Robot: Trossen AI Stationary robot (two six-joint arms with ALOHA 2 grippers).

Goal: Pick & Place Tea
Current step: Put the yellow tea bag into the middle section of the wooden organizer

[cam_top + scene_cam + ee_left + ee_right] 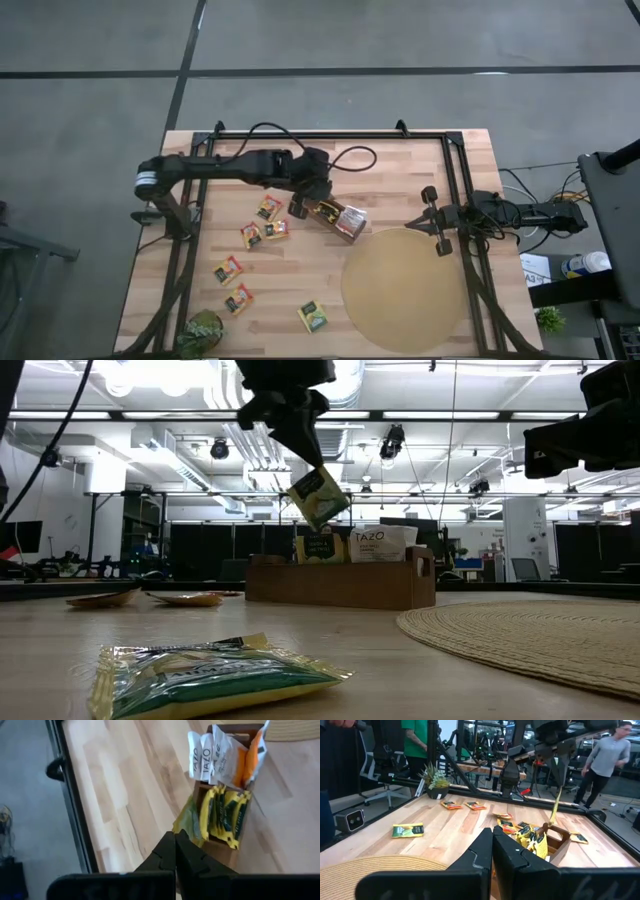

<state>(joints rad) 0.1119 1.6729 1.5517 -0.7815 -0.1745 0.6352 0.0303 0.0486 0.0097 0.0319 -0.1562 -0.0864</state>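
Your left gripper [305,448] pinches a flat, crinkled green-yellow tea sachet [319,497] by its top edge, dangling it tilted just above the brown wooden box [340,582] (sachets stand upright inside). Loose foil sachets [228,269] lie on the pale plank table [400,170]. Your right gripper [432,222], fingers pressed together, waits level beside the round woven mat [405,290].

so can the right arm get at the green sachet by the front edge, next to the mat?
Probably yes. The right gripper is parked, jaws shut and empty, at the mat's far right rim. The green sachet lies flat and alone just left of the mat, nothing on it. The left gripper is busy at the wooden box.
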